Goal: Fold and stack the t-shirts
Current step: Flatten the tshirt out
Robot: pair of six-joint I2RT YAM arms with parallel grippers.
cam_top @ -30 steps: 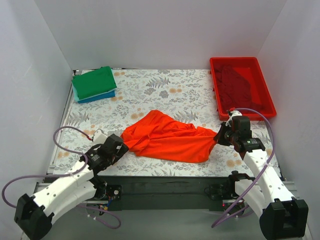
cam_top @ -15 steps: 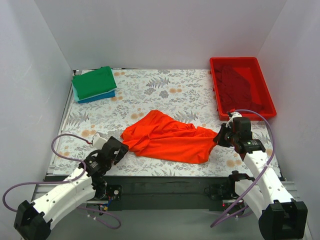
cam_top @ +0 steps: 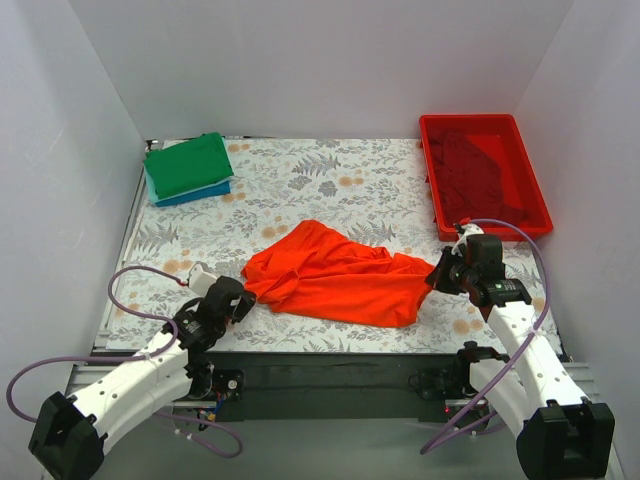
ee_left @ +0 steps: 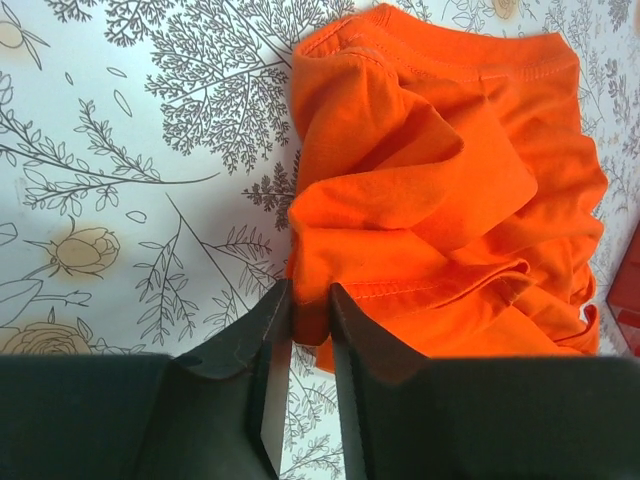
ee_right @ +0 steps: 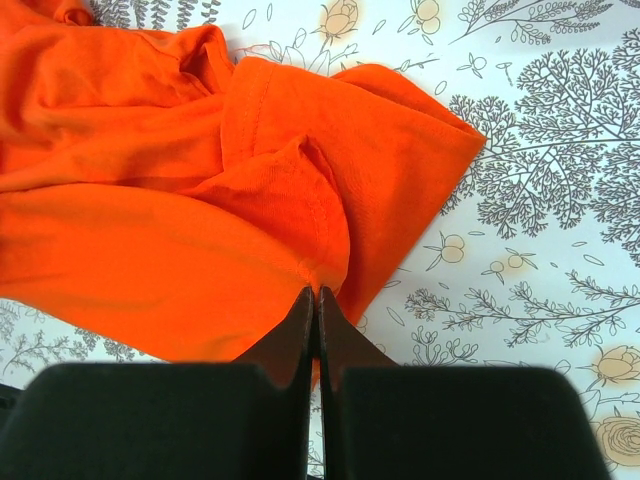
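Note:
A bright orange-red t-shirt [cam_top: 335, 275] lies crumpled across the middle of the table, stretched between both grippers. My left gripper [cam_top: 240, 296] is closing on a bunched fold at the shirt's left end [ee_left: 310, 310]. My right gripper [cam_top: 440, 275] is shut on a fold at the shirt's right end [ee_right: 316, 285], jaws nearly touching. A folded green t-shirt [cam_top: 188, 165] lies on a folded blue one [cam_top: 205, 192] at the far left corner. A dark red t-shirt [cam_top: 480, 170] lies in the red bin.
The red plastic bin [cam_top: 432, 170] stands at the far right corner, just beyond my right gripper. The table has a floral cloth [cam_top: 330, 180]. White walls close in the left, back and right sides.
My left arm has shifted only slightly, its gripper still on the shirt's left end. The shirt and the right arm have hardly moved.

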